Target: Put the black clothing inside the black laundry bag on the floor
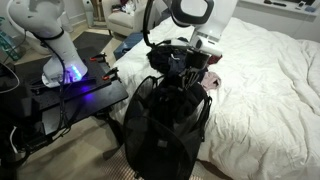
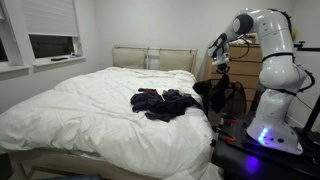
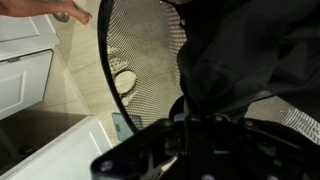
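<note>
Black cloth fills the right part of the wrist view: the black clothing (image 3: 250, 60) hangs in thick folds directly in front of the gripper (image 3: 192, 125). The pincer is closed on this garment and carries it, but the fingertips themselves are hidden by the dark folds. Just behind the garment is the black laundry bag (image 3: 140, 45). Its thin round rim and its mesh wall are well visible, and the cloth hangs over the opening, not yet fully inside. Through the mesh and beside it one sees the pale floor (image 3: 75, 75), and at the left edge a white cabinet (image 3: 20, 70).

In an exterior view the bag (image 1: 165, 130) stands upright on the floor, close to the side of the bed (image 1: 270, 80). The gripper (image 1: 185, 62) is directly above the bag's mouth, with the dark garment bunched under it. The robot base (image 1: 62, 62) glows blue on a dark table (image 1: 60, 105) near the bag.

Farther away, in an exterior view, a pile of dark clothes (image 2: 165, 103) lies on the white cover of the bed, well apart from the gripper. Behind the bed there is a light headboard (image 2: 150, 55), and a window (image 2: 50, 45) in the wall.
</note>
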You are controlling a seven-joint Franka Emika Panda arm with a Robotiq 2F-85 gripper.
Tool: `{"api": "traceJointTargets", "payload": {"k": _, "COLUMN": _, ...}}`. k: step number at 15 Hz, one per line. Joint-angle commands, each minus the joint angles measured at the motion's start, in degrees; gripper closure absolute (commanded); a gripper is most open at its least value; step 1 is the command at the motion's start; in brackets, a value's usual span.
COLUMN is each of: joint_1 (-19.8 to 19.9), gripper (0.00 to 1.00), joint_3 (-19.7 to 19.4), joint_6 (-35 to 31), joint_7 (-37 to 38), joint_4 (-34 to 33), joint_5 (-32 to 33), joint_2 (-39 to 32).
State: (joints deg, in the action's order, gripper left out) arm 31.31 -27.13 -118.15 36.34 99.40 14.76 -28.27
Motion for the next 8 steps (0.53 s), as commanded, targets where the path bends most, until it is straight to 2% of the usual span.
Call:
{"api": "traceJointTargets", "payload": {"k": 1, "joint_1": 0.4, "gripper": 0.99, "joint_3": -0.6, "joint_6": 2.0, "joint_7": -4.2, "joint_4": -2.2, "joint_5": -2.5, "joint_2": -3.1}}
{"api": "traceJointTargets", "payload": {"k": 2, "joint_1": 0.4, "gripper": 0.99, "joint_3": -0.7, "joint_6": 2.1, "joint_7": -4.8, "joint_4": -2.3, "joint_5": -2.7, "joint_2": -3.4}}
{"api": "traceJointTargets", "payload": {"k": 3, "joint_1": 0.5, "gripper": 0.69, "joint_3": -0.6, "joint_6": 2.1, "joint_7": -5.2, "joint_4": -2.4, "joint_5": -3.1, "joint_2": -3.6}}
{"api": "traceJointTargets", "payload": {"k": 4, "joint_1": 0.6, "gripper": 0.68, "joint_3": -0.4, "joint_6": 2.5, "joint_7": -6.1, "joint_4": -2.6, "joint_5": -4.1, "joint_2": -3.3}}
{"api": "traceJointTargets", "payload": {"k": 8, "joint_1": 0.4, "gripper": 0.39, "joint_3": -0.5, "joint_6": 3.2, "joint_7": -8.3, "joint_4": -3.2, "joint_5": -6.4, "joint_2": -2.4}}
